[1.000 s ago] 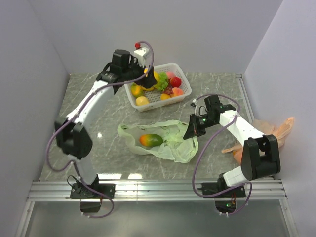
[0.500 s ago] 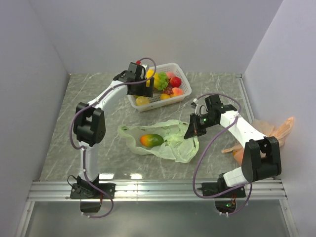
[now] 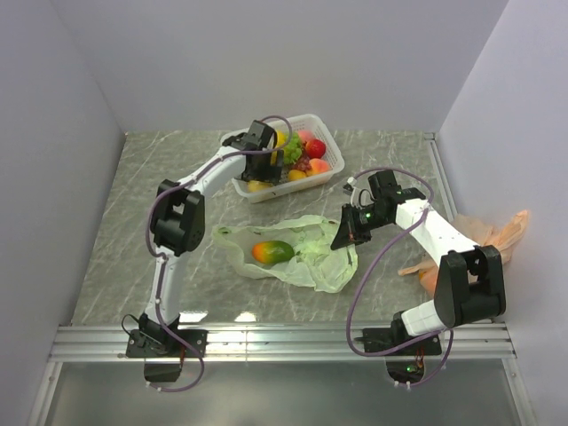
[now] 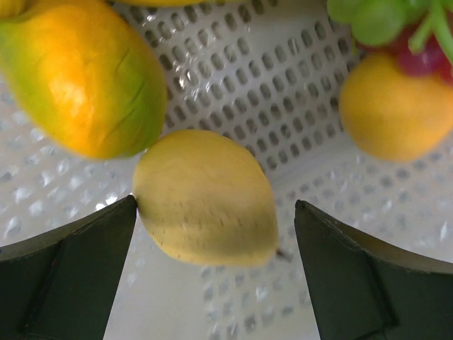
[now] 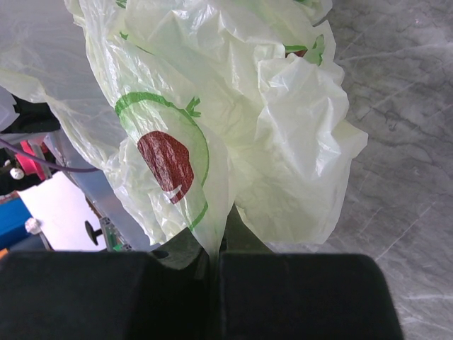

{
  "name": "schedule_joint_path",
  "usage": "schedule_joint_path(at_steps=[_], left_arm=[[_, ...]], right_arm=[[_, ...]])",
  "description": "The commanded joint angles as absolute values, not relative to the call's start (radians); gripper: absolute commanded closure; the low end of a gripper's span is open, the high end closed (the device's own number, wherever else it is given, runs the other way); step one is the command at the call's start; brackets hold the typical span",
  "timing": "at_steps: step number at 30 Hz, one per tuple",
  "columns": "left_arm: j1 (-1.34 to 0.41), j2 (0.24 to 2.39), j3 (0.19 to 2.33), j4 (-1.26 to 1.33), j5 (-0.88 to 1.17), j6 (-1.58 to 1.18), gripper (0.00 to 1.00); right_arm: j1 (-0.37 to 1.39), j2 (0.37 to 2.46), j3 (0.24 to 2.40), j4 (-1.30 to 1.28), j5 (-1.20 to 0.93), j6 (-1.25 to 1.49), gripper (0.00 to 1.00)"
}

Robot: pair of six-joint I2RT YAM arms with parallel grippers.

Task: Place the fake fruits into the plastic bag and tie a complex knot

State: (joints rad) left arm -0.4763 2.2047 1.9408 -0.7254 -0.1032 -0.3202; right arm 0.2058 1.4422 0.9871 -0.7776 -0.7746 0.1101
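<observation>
My left gripper (image 4: pixel 214 212) gapes wide either side of a dull yellow pear (image 4: pixel 205 184) in the perforated white basket (image 4: pixel 283 92). My right gripper (image 5: pixel 214 244) pinches the crinkly, translucent plastic bag (image 5: pixel 283 142). A glossy mango (image 3: pixel 272 252) seems to lie inside it.

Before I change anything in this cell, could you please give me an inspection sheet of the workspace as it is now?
Surface: grey marble-pattern table, no spill seen.
Job's things: pale green plastic bag lies on the table, untied, with one mango in it; the other fruits, a pear among them, are in the white basket.
Clutter: peach-orange bag past the table's right edge.
Grippers: left gripper in the basket, fingers open either side of the pear; right gripper shut on the plastic bag.
Cables: purple cable loops along each arm, no snag seen.
Surroundings: plain pale walls on three sides; metal rail in front.
</observation>
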Motion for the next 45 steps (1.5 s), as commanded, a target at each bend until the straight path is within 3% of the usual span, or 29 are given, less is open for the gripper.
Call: schedule_joint_path(at_steps=[1,7,11,17,25,30,36,41,45], left_arm=[[-0.476,2.264,1.988,-0.789,-0.121,-0.350,0.01],[-0.468,2.306,2.019,-0.793,-0.114,-0.347,0.03],[-0.463,2.283,1.979,-0.749,-0.080,-0.339,0.12],[-0.462,2.111,1.792,-0.451,-0.031,-0.313,0.28],[-0.456,1.942,1.563,-0.043,-0.061,-0.371,0.34],[-0.472,2.000,1.579,-0.082,-0.223,-0.397,0.43],[-0.469,2.005,1.536,-0.020,-0.252,-0.403,0.42],[-0.466,1.887,1.476,0.064,-0.141,-0.368,0.38],[-0.460,1.708,1.463,0.057,0.061,-0.296,0.35]], right_arm=[[0.204,1.430,1.012,-0.758,-0.773,0.104,1.00],[0.202,1.428,1.009,-0.755,-0.773,0.106,1.00],[0.204,1.428,1.011,-0.755,-0.773,0.107,1.00],[0.206,1.427,1.012,-0.749,-0.779,0.118,1.00],[0.204,1.428,1.009,-0.738,-0.795,0.129,1.00],[0.204,1.425,1.014,-0.749,-0.796,0.123,1.00],[0.204,1.425,1.008,-0.746,-0.804,0.124,1.00],[0.206,1.411,1.017,-0.756,-0.788,0.120,1.00],[0.204,1.401,1.014,-0.752,-0.793,0.129,1.00]])
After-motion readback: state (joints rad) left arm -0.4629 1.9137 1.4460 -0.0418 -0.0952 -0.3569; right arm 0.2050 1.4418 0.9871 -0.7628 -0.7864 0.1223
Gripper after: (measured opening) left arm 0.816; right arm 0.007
